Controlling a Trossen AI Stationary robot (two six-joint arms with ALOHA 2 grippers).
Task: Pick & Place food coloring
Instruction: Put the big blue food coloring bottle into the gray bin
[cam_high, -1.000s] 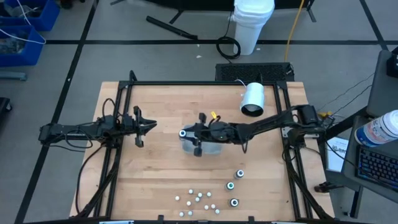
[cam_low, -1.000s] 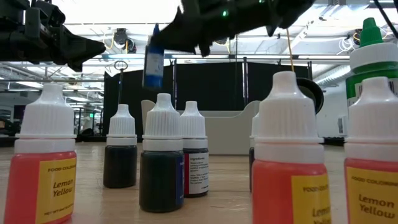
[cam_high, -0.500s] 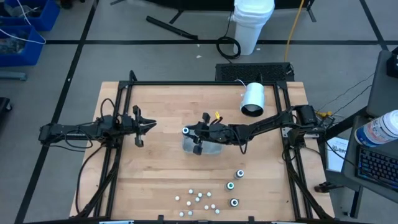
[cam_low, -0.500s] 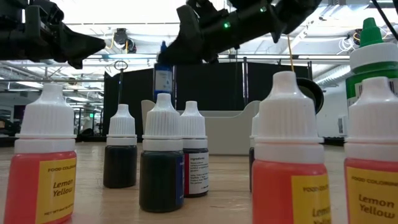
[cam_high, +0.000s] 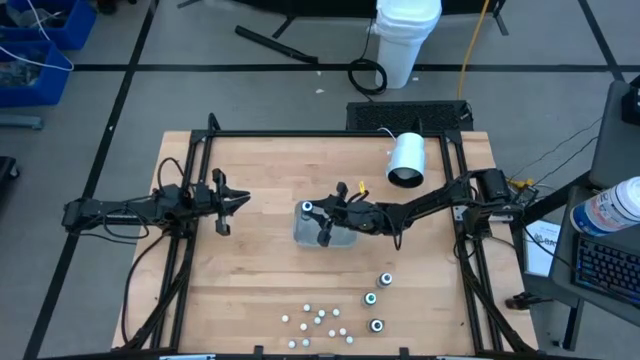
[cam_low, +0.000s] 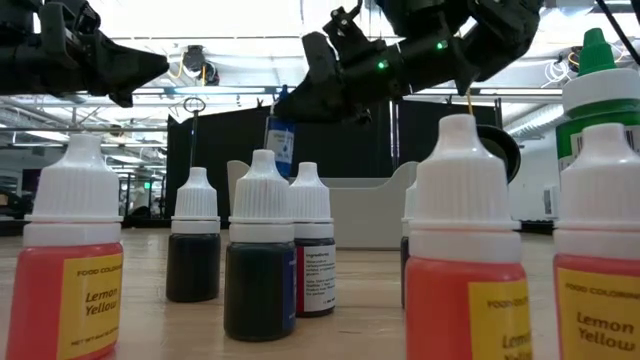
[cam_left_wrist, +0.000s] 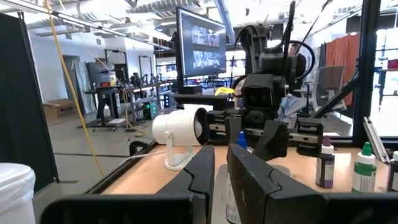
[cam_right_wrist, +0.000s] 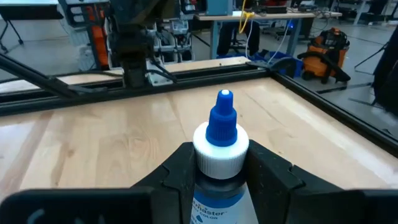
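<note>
- The right pincer (cam_high: 310, 210) is clamped on a blue-capped bottle (cam_right_wrist: 221, 134), held above the tray (cam_high: 338, 238) at mid-surface.
- Lower it upright (cap up) before letting go.
- The left pincer (cam_high: 232, 202) waits at the left, nearly together, empty.

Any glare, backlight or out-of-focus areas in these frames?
Low view: bright ceiling lights behind leave the right pincer in silhouette, and the nearest yellow bottle is soft. Left wrist view: its own fingers are reasonably sharp. High view: evenly lit.
</note>
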